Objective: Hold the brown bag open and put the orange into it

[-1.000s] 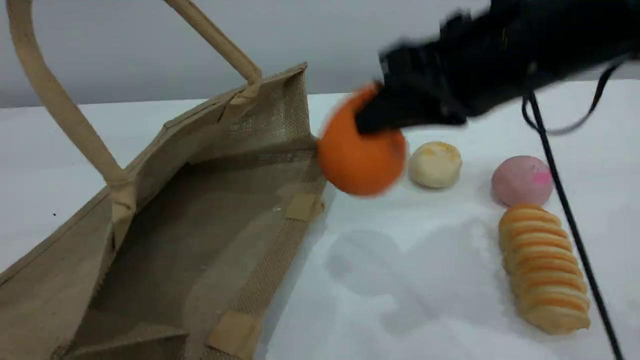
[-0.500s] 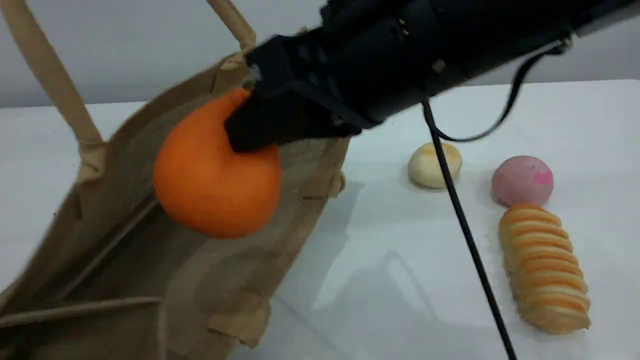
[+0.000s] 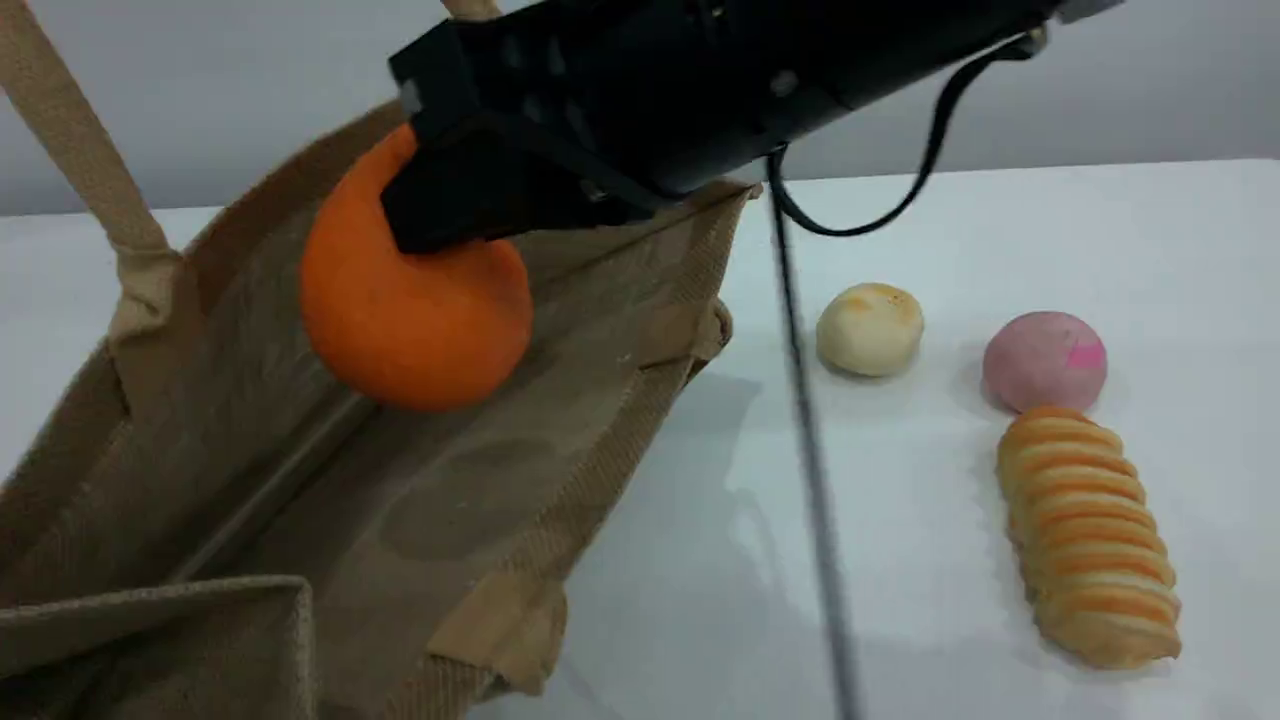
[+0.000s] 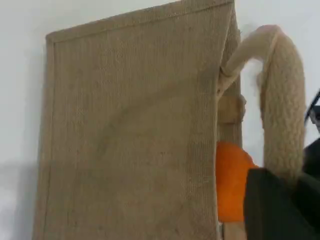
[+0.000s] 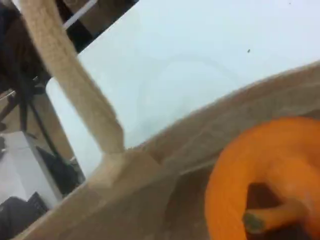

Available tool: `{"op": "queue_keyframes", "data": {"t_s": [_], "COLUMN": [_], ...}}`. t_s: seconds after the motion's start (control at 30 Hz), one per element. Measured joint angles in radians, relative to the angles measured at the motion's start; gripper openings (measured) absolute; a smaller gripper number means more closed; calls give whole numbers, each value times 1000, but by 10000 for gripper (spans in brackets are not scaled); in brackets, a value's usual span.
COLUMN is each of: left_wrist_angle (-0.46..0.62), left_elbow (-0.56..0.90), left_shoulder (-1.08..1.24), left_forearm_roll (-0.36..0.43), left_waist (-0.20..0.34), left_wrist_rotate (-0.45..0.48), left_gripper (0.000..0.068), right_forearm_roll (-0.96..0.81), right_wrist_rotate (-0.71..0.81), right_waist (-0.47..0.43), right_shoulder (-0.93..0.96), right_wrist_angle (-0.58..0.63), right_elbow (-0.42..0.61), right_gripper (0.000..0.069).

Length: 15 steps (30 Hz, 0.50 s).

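Observation:
The brown bag lies tilted at the left with its mouth gaping toward the camera. One beige handle runs up out of the top left corner. The orange hangs inside the bag's mouth, clear of the fabric below. My right gripper is shut on its top. The right wrist view shows the orange with its stem, over the bag's rim. In the left wrist view, my left gripper is shut on the looped handle, beside the bag's flat side and a sliver of orange.
A pale round bun, a pink bun and a long orange-striped bread roll lie on the white table at the right. A black cable hangs from the right arm between the bag and the buns.
The right arm has carried the orange leftward, from beside the bag's end to inside its mouth. The bag has been pulled up and tilted, and its right end has shifted rightward.

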Motion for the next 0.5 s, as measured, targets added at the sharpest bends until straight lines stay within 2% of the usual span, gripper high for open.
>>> {"op": "queue_keyframes", "data": {"t_s": [0.5], "left_wrist_angle": [3], "left_elbow": [0], "left_shoulder": [1], "left_forearm_roll": [-8], "left_waist": [0], "left_wrist_rotate": [-1], "left_gripper": [88], "right_forearm_roll": [-2], "right_wrist_rotate": [0], "right_waist": [1], "right_shoulder": [170], "right_wrist_angle": [6], "right_elbow": [-78], "right_gripper": [31]}}
